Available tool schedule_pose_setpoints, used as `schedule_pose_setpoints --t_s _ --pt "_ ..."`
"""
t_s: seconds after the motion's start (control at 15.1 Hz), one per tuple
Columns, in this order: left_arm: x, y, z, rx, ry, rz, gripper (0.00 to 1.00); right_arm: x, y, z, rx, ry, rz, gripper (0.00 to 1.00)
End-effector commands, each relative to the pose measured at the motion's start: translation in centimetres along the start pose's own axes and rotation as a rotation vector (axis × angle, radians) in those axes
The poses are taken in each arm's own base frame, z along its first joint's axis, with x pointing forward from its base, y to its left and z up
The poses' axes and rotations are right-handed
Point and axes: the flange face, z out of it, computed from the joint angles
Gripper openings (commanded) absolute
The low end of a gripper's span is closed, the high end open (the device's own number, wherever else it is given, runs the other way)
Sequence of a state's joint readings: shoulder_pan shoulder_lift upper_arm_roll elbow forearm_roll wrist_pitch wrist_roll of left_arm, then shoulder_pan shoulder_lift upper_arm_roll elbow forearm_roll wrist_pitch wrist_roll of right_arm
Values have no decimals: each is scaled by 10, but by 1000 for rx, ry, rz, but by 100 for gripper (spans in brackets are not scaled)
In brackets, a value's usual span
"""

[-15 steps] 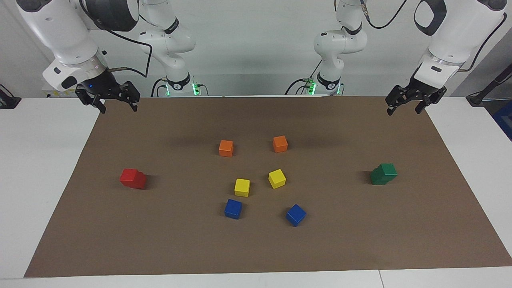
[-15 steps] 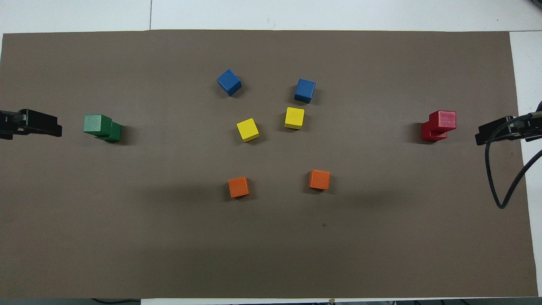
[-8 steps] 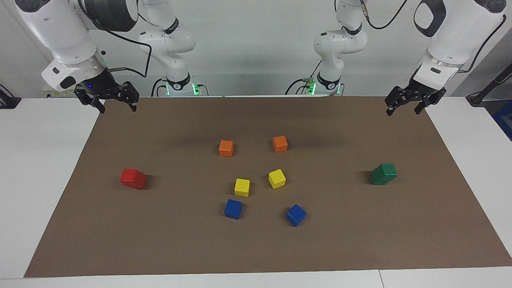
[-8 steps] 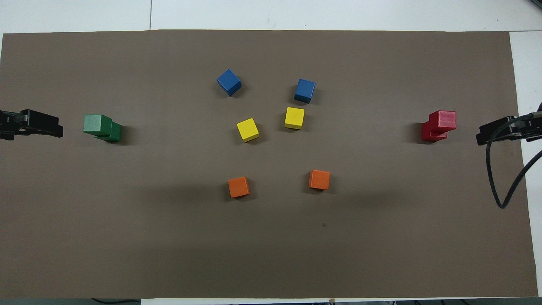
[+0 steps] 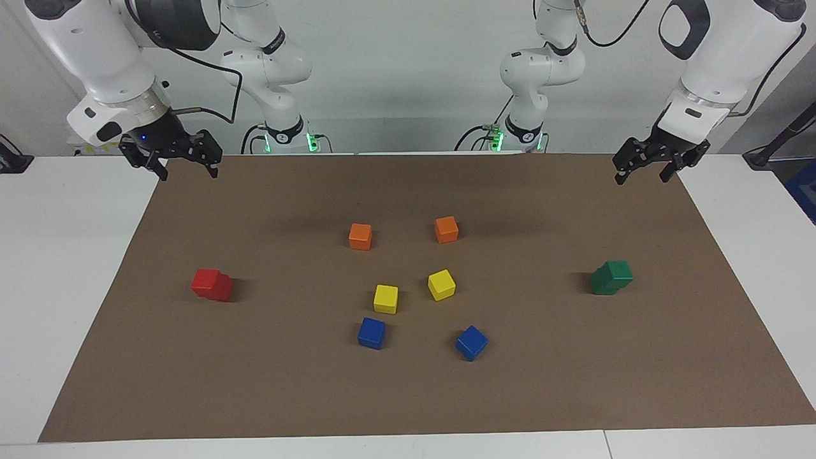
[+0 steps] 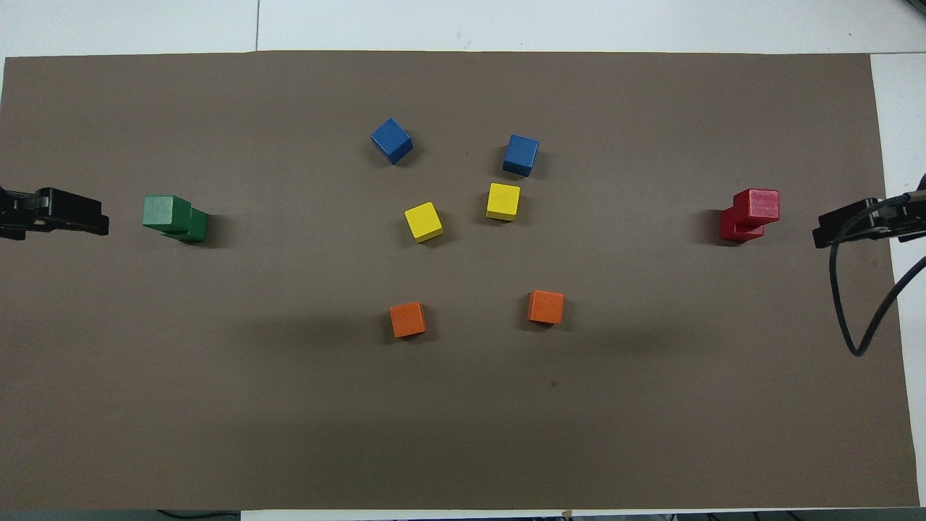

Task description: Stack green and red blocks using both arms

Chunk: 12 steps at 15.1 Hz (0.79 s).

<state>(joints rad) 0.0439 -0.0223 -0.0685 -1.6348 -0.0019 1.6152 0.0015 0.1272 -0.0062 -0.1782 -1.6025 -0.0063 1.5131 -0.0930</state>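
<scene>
Both stacks stand, each upper cube offset on its lower one. The green stack (image 5: pixel 611 277) sits near the desk edge at the left arm's end, the red stack (image 5: pixel 212 284) near the right arm's end. Left hand (image 5: pixel 645 169) and right hand (image 5: pixel 186 167) hang open, empty, over the middle of the desk's short ends. Judged risk: a jolt could topple an overhanging cube. No containers present.

Two green blocks (image 5: pixel 611 276), two red blocks (image 5: pixel 212 284), two orange cubes (image 5: pixel 360 236), two yellow cubes (image 5: pixel 386 298), two blue cubes (image 5: pixel 371 333).
</scene>
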Motion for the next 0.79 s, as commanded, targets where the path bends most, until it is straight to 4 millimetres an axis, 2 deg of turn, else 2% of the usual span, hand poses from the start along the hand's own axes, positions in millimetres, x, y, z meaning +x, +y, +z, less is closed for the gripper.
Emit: schedule_pose_setpoints --t_s 0.0,0.73 --pt "-4 3 3 -8 -13 0 100 -6 1 -1 -13 -6 -22 100" --pt "-4 3 3 -8 -13 0 100 -7 5 -1 -12 -4 -14 100"
